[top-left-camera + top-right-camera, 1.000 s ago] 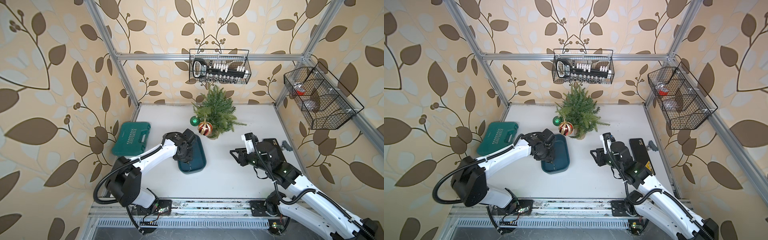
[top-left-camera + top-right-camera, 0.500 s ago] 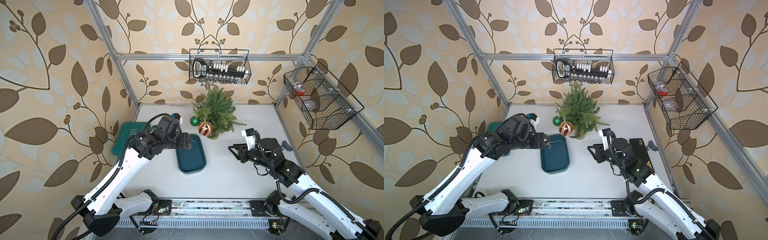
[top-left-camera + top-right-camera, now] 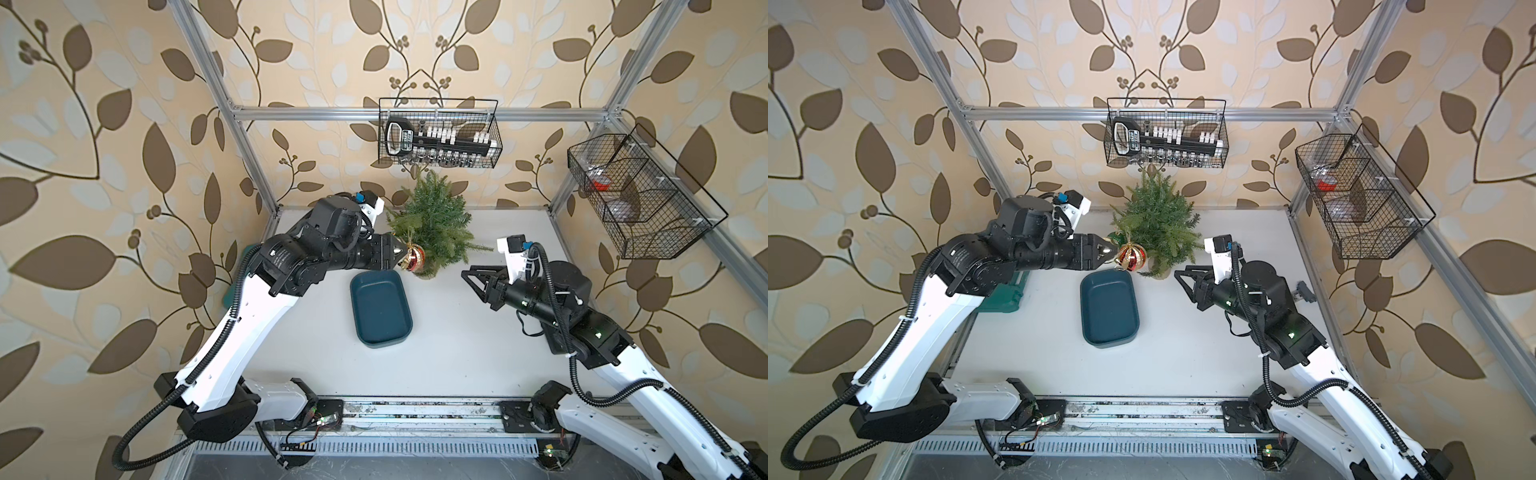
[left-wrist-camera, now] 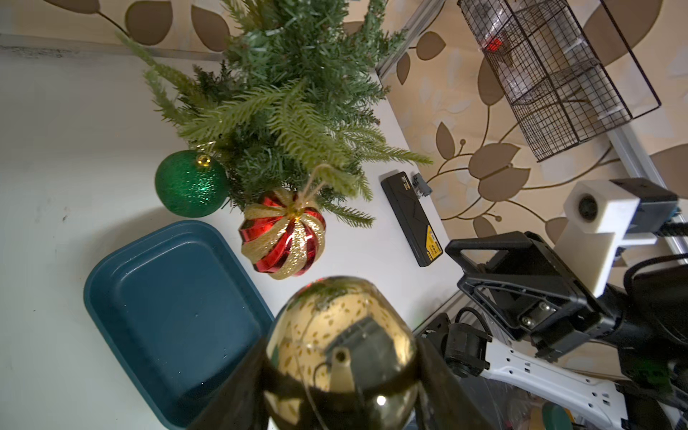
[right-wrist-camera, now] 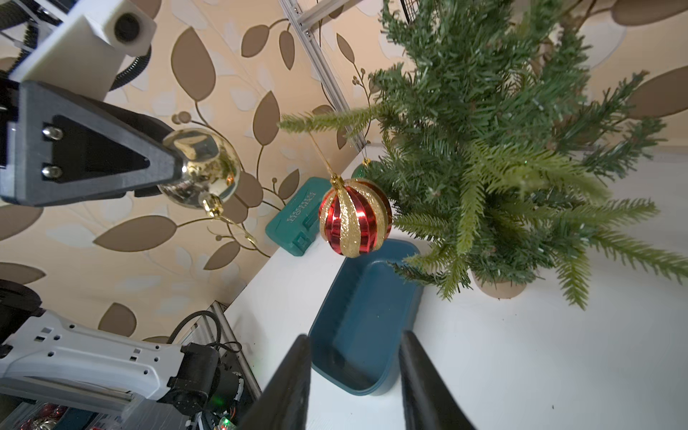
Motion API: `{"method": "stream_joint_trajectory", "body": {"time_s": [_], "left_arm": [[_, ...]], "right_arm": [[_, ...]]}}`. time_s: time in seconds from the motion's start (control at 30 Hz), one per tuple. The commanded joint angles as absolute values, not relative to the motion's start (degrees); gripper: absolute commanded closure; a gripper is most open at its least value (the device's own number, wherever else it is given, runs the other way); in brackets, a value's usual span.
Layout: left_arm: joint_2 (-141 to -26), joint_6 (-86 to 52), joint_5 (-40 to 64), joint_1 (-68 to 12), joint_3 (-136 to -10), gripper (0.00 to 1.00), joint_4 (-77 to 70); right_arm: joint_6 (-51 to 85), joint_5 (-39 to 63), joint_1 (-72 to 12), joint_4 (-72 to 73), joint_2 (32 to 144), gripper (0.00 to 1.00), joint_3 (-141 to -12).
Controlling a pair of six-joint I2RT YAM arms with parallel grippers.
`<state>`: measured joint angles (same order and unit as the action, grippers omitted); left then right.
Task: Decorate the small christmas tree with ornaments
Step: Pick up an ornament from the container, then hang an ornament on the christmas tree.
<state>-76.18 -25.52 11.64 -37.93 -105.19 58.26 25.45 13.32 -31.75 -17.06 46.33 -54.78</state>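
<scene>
The small christmas tree [image 3: 432, 224] [image 3: 1156, 224] [image 4: 290, 93] [image 5: 502, 130] stands at the back middle of the table. On its left side hang two ornaments: a red one with gold stripes [image 3: 413, 257] [image 3: 1131, 257] [image 4: 283, 234] [image 5: 353, 217] and a glittery green one [image 4: 190, 183]. My left gripper [image 3: 397, 251] [image 3: 1105, 250] [image 4: 340, 372] [image 5: 163, 163] is raised just left of the red one, shut on a shiny gold ornament [image 4: 335, 335] [image 5: 201, 167] whose loop dangles. My right gripper [image 3: 469, 276] [image 3: 1181, 276] [image 5: 353, 342] is open and holds nothing, right of the tree's base.
A dark teal tray [image 3: 380, 309] [image 3: 1108, 309] [image 4: 175, 298] [image 5: 365, 316] lies in front of the tree. A green tool case [image 3: 1003, 299] [image 5: 298, 219] sits at the left edge. A black flat device [image 4: 411, 217] lies at the right. Wire baskets [image 3: 438, 133] [image 3: 636, 195] hang on the walls.
My left arm has lifted from the tray with the gold ornament and swung up towards the tree's left side. My right gripper has risen, hardly moving sideways.
</scene>
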Motion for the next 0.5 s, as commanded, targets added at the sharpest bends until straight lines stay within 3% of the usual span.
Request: {"method": "stream_joint_trajectory", "body": {"time_s": [0.0, 0.47], "left_arm": [[-79.65, -23.44, 12.06, -40.30, -111.37, 0.48, 58.03], [-97.46, -19.89, 7.31, -44.38, -134.48, 0.48, 62.51]], "right_arm": [[23.68, 12.67, -30.68, -18.85, 46.79, 0.62, -58.35], [29.00, 27.88, -13.80, -13.71, 50.70, 0.69, -61.00]]}}
